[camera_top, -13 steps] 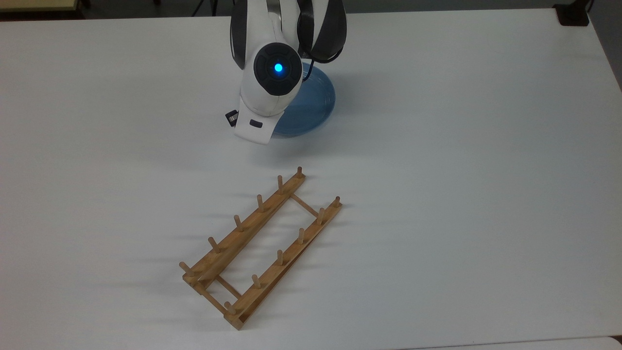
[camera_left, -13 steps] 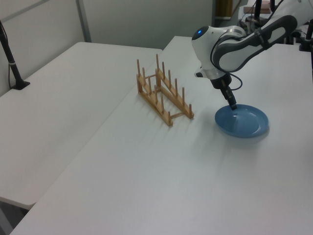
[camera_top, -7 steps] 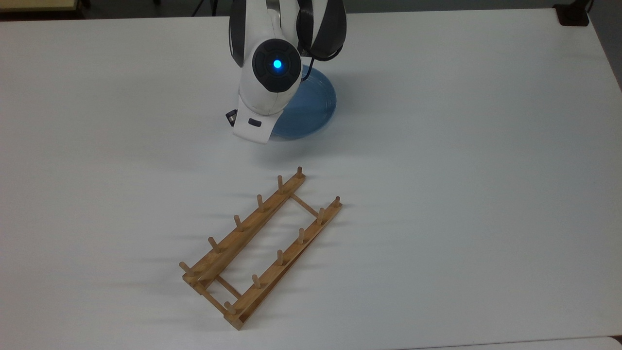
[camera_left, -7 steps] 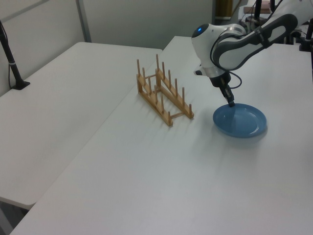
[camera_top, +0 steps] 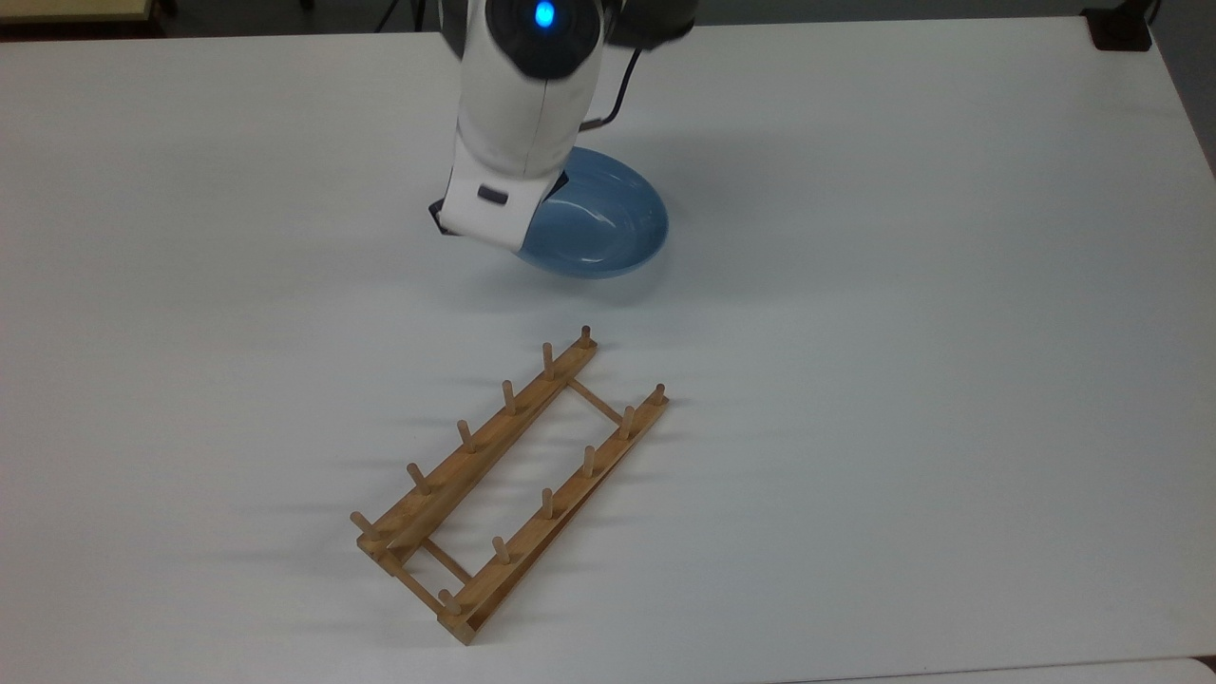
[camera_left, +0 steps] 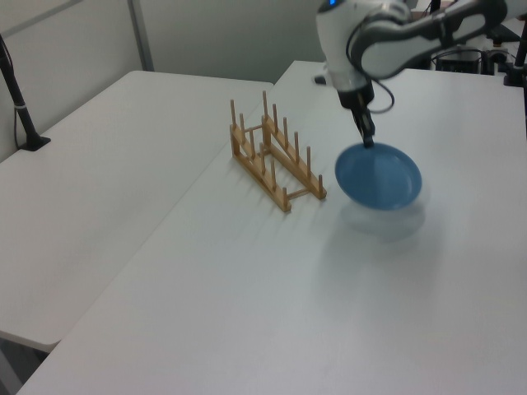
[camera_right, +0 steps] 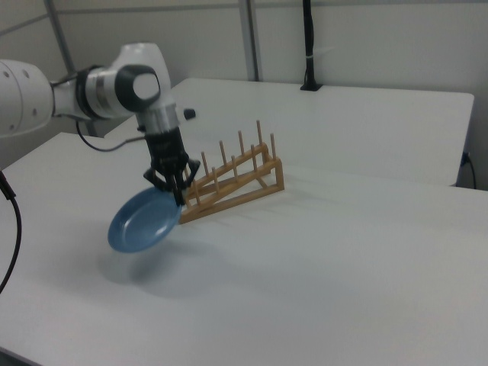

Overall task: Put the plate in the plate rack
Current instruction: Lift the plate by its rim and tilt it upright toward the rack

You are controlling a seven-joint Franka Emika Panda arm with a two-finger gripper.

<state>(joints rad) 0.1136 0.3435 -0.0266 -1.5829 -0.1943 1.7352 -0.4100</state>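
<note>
The gripper (camera_right: pixel 176 189) pinches the plate (camera_right: pixel 143 221) by the top of its rim, fingers closed on the edge, and the plate hangs tilted in the air below them, clear of the table (camera_right: pixel 343 252); its shadow lies on the white surface underneath. In the left view the plate (camera_left: pixel 379 176) hangs down from the gripper (camera_left: pixel 367 138).

The rack (camera_top: pixel 508 481) stands apart from the plate, toward the table's edge at the bottom of the top view. Its two rails run slantwise across the table, and its nearest end, the one at the top view's upper right, points toward the plate (camera_top: pixel 598 223). To drop between two pairs of pegs, the plate probably has to stand on edge with its face square across the rails, so I judge that the wrist needs both travel and a turn.

The table is bare and white around both things, with open room on every side of the rack. Beyond it stand grey partition walls.
</note>
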